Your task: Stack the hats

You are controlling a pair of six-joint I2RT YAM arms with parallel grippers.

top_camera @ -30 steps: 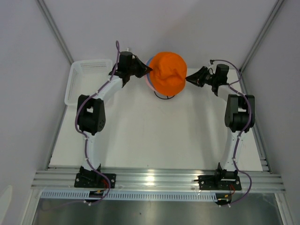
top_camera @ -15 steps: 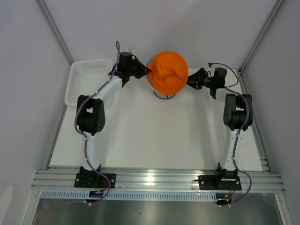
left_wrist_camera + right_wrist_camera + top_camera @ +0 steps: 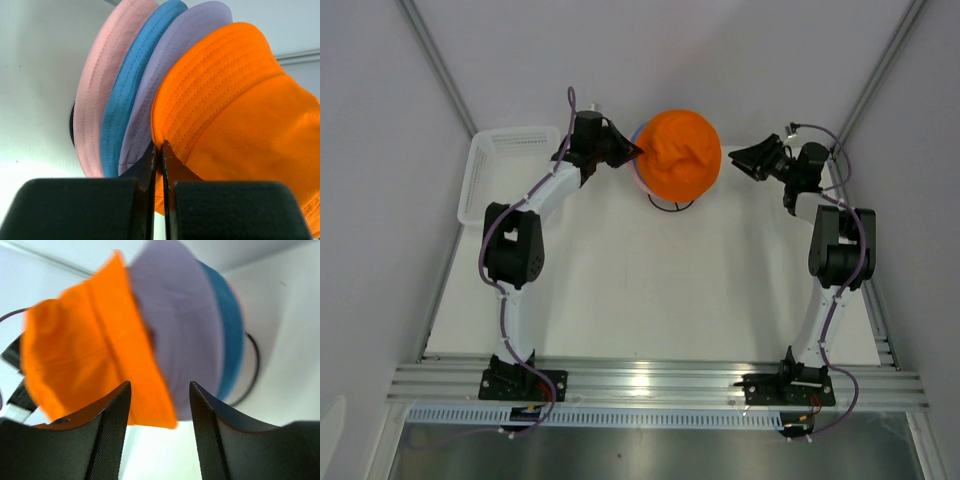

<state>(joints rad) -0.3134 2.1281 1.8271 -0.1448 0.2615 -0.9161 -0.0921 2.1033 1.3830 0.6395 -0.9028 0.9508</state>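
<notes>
- Left arm (image 3: 510, 245) and right arm (image 3: 835, 250): bolted side by side at the near edge of the desk (image 3: 650, 290). Both reach toward the far edge.
- Desk: white top, walled on three sides by pale panels.
- Right jaws: spread, nothing between them. They hang near the far right corner, pointing at the hats from the right, close to the orange brim but apart from it.
- Left jaws: pressed together on the edge of the orange hat's brim, on the left side of the stack.
- Orange hat (image 3: 682, 155): outermost of the four and the only crown seen from above. The crown is dented. It sits at the middle of the far edge, raised off the desk.
- Lavender hat (image 3: 170, 60): nested directly under the orange one, with its brim showing beside the orange brim.
- Blue hat (image 3: 135, 85): next in, brim against the lavender brim.
- Pink hat (image 3: 105, 75): innermost, its brim the last in the fan.
- Black wire stand (image 3: 252, 370): carries the stack, and its ring base rests on the desk below the hats.
- White mesh basket (image 3: 475, 175): at the far left corner, well apart from the hats.
</notes>
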